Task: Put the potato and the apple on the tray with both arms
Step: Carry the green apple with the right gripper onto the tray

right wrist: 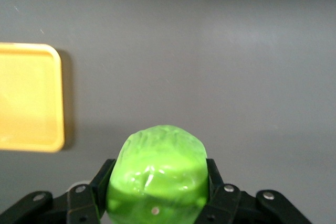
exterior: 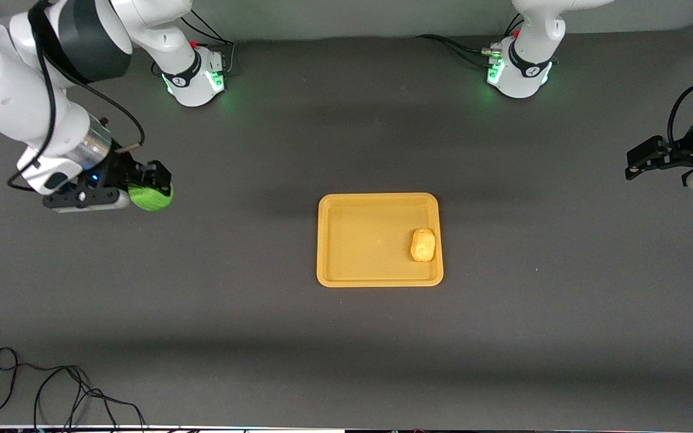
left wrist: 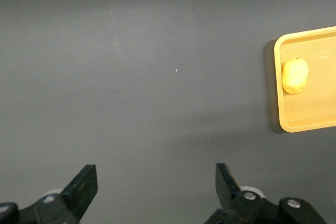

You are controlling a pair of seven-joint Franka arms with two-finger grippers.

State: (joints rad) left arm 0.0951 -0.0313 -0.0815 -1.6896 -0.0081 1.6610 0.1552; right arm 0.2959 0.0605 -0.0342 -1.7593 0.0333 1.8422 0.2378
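The orange-yellow tray [exterior: 346,276] lies at the middle of the table. The yellow-tan potato [exterior: 423,245] rests in it, by the rim toward the left arm's end; it also shows in the left wrist view [left wrist: 294,76], with the tray [left wrist: 278,103]. My right gripper [exterior: 155,187] is shut on the green apple [exterior: 151,197] and holds it above the bare table toward the right arm's end. In the right wrist view the apple [right wrist: 156,174] fills the jaws, with the tray [right wrist: 31,98] off to one side. My left gripper [exterior: 635,165] is open and empty at the left arm's end [left wrist: 156,187].
The table is a dark grey mat [exterior: 262,313]. A loose black cable [exterior: 52,391] lies near the table's front edge at the right arm's end. The arms' bases [exterior: 199,75] [exterior: 518,72] stand along the table's back edge.
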